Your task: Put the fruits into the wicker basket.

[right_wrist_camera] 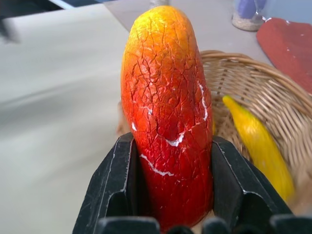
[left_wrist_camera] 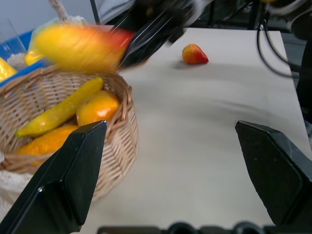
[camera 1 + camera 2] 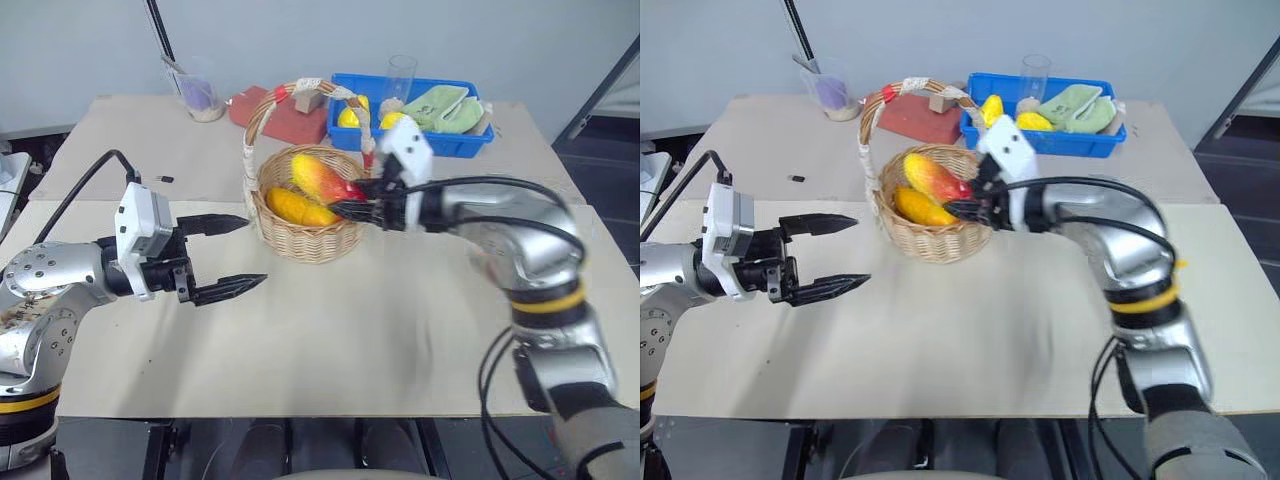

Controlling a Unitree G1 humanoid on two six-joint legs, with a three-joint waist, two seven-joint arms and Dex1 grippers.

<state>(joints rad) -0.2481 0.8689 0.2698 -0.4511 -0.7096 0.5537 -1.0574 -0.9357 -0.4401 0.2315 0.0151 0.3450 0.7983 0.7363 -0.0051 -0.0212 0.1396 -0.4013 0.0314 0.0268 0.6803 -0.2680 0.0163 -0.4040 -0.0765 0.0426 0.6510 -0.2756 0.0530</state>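
While the right gripper [image 3: 352,208] clamps the elongated red-to-yellow fruit [image 3: 322,178] above the wicker basket [image 3: 305,235], the left gripper [image 3: 235,255] hangs wide open.

From the head, the basket stands toward the far edge of the table [image 3: 330,340], left gripper just beside it. The left wrist view shows yellow and orange pieces in the basket and a small pointed fruit [image 2: 194,54] lying well apart on the table, perhaps near its right edge. The right wrist view shows black fingers [image 1: 117,180] pressing the fruit's red end.

Mango-like fruit [image 3: 322,178] over wicker basket [image 3: 305,238]; bin [image 3: 445,143] behind, right
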